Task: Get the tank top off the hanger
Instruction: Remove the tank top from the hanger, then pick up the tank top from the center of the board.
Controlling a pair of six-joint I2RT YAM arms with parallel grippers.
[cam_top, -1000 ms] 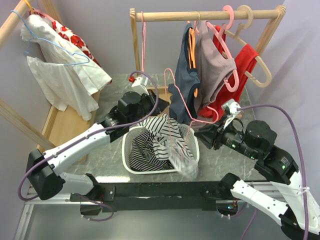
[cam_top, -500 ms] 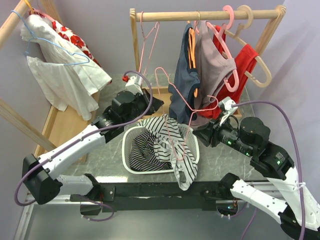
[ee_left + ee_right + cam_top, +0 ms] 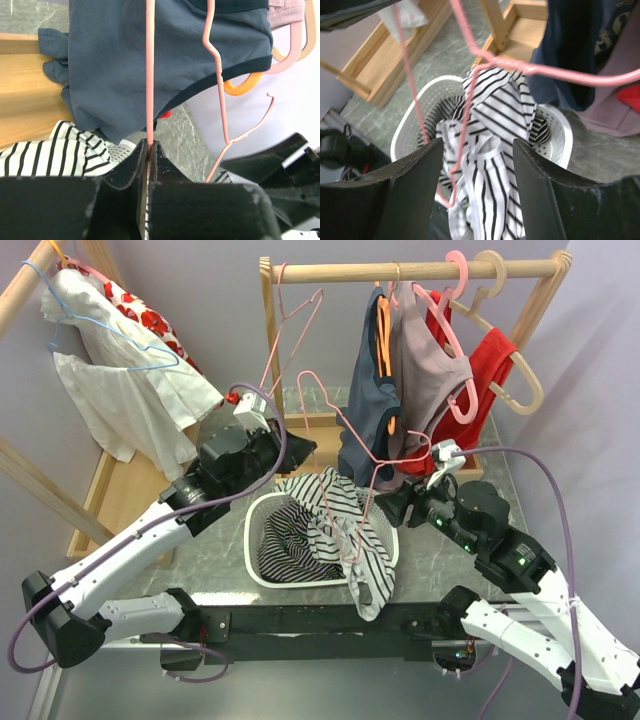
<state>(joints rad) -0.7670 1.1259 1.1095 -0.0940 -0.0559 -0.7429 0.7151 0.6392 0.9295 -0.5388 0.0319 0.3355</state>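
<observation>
Left gripper (image 3: 148,150) pinches the hanger (image 3: 149,75); right gripper (image 3: 477,150) gapes empty above the tank top (image 3: 495,125). Separation looks almost done; next, lift the hanger clear.

No word, brand, number or sign can be read in any view. The striped tank top (image 3: 345,530), pink wire hanger (image 3: 149,75) and white laundry basket (image 3: 290,582) show none.

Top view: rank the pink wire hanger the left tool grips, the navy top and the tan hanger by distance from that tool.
1. pink wire hanger: clamped in the left tool.
2. navy top: hanging just to its right.
3. tan hanger: far right.
</observation>
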